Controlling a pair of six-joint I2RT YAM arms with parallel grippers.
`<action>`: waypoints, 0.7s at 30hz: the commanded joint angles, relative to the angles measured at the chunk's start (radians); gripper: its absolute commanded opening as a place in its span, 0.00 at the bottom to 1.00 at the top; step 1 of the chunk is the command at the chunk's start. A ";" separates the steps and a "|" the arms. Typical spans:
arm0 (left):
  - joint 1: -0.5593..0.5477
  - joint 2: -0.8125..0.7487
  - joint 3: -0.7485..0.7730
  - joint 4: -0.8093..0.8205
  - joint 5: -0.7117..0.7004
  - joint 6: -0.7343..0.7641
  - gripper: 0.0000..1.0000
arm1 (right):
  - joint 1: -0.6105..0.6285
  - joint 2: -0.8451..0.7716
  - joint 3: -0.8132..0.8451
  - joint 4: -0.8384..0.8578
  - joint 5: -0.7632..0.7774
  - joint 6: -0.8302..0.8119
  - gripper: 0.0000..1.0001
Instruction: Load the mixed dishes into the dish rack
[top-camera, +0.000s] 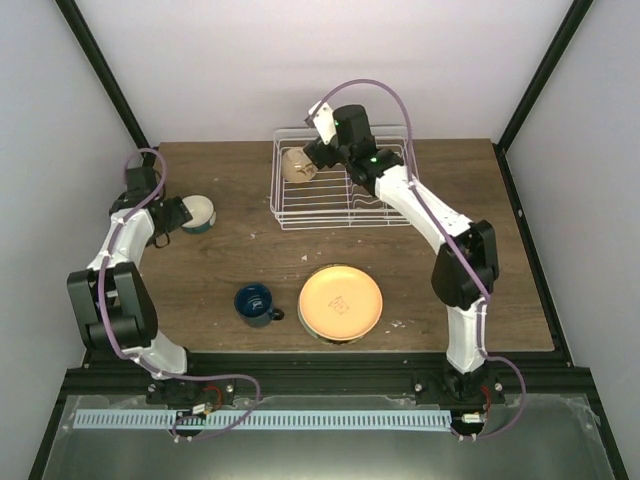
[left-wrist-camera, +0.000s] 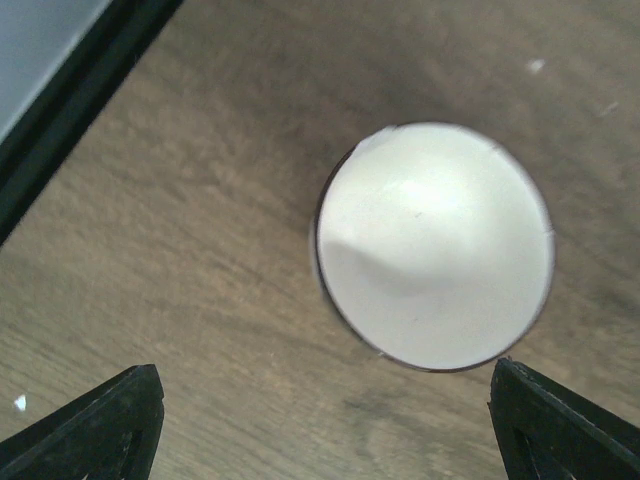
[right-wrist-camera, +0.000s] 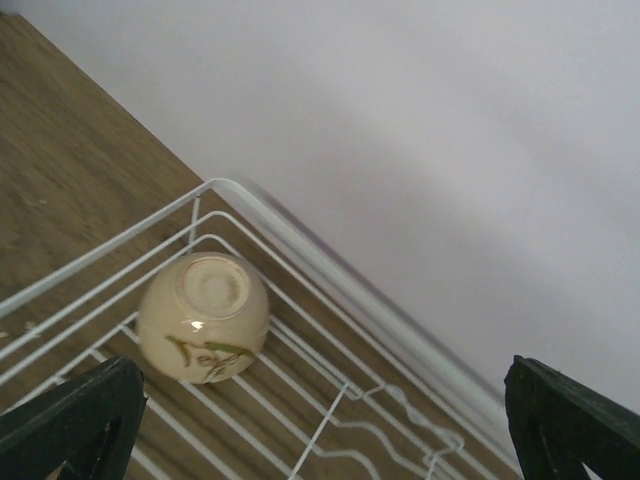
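cream bowl (right-wrist-camera: 203, 315) seemingly upturned, in dish rack (top-camera: 335, 205)

Cream bowl (right-wrist-camera: 203, 315) with green and brown leaf motif, white wire rack (top-camera: 340, 195), white bowl (left-wrist-camera: 435, 245), dark blue mug (top-camera: 255, 303), orange-yellow plate (top-camera: 341, 301), brown wood-grain table (top-camera: 250, 250).

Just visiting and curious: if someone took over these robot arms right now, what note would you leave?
Left gripper: open, empty, beside the white bowl with blue outside on the wooden table.
Right gripper: open, empty, above the white wire dish rack.
Done: cream ceramic bowl lies upside down in the rack.
Left: that white bowl, dark blue mug, orange-yellow plate, seemingly atop another plate.
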 joint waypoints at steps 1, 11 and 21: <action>0.028 0.065 0.034 -0.042 0.009 -0.046 0.89 | 0.003 -0.088 0.017 -0.191 -0.031 0.231 1.00; 0.030 0.201 0.100 -0.018 0.033 -0.064 0.88 | 0.005 -0.218 -0.175 -0.211 -0.090 0.363 1.00; 0.030 0.303 0.111 0.037 0.045 -0.094 0.71 | 0.006 -0.240 -0.224 -0.219 -0.063 0.380 0.96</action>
